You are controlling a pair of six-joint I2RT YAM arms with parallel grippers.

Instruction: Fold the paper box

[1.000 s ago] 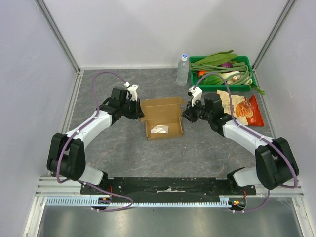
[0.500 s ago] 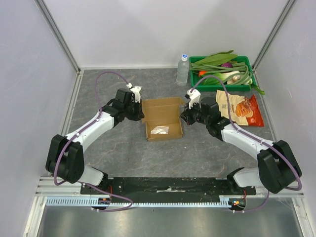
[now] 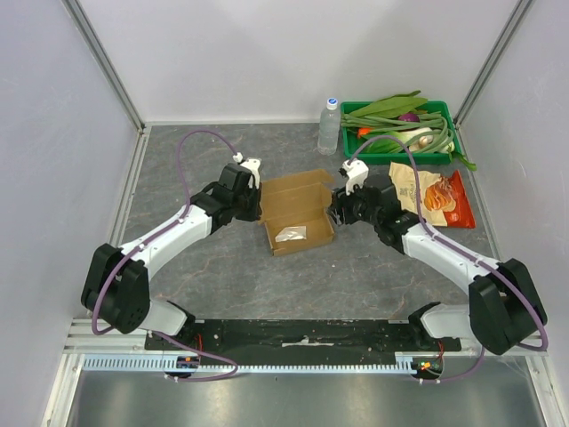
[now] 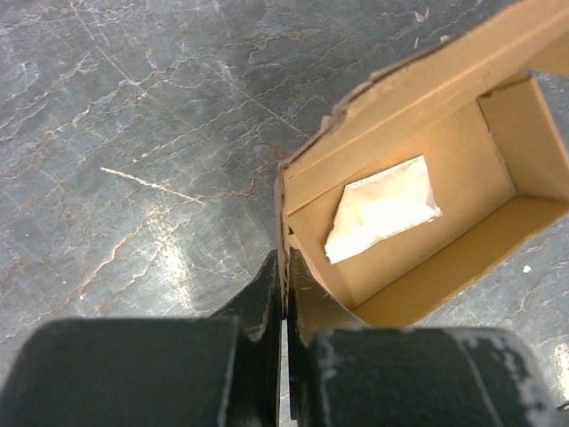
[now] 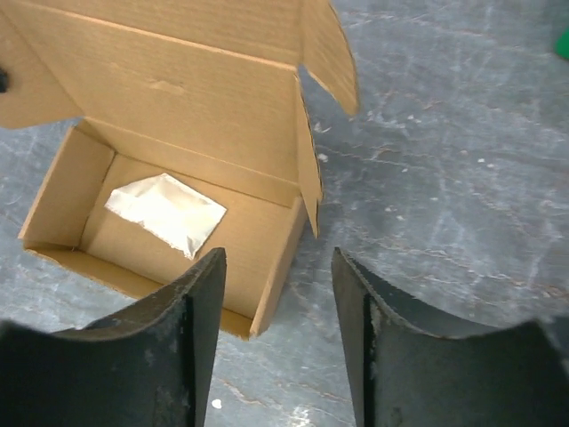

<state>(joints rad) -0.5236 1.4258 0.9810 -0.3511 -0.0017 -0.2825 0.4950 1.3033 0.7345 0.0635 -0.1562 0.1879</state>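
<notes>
Paper box [image 3: 296,212], mid-frame on the worktop [image 3: 293,285], just skewed and nudged to the right, lid open. Left end effector [image 4: 284,267] clamped on the lid's left side flap; right end effector [image 5: 277,258] apart beside the opposite wall. Likely positioning before closing.

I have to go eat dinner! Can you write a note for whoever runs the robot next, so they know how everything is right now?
Left gripper: shut on the left side flap of the paper box's lid.
Right gripper: open, by the box's right wall, gripping nothing.
Box: mid-table, between the arms, with a white paper scrap inside.
Done: the walls stand up.
Left: the lid is open; it likely needs folding down and tucking.
</notes>
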